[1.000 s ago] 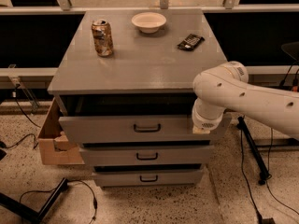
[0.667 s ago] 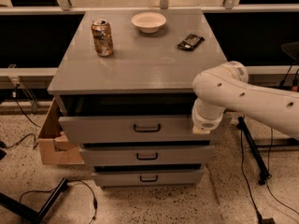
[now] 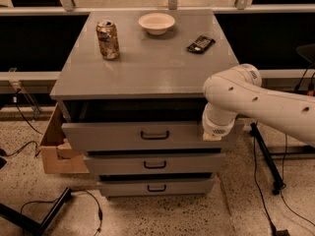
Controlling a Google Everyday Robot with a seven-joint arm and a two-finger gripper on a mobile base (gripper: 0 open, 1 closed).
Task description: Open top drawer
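Observation:
The top drawer is the widest of three grey drawers under the grey cabinet top. Its front stands out a little from the cabinet, with a dark gap above it. Its small black bar handle is at the centre of the front. My white arm comes in from the right and bends down at the drawer's right end. My gripper is at the right end of the drawer front, well right of the handle, mostly hidden behind the wrist.
On the cabinet top stand a drinks can, a white bowl and a dark packet. Two narrower drawers sit below. A cardboard box stands at the left, with cables and stand legs on the floor.

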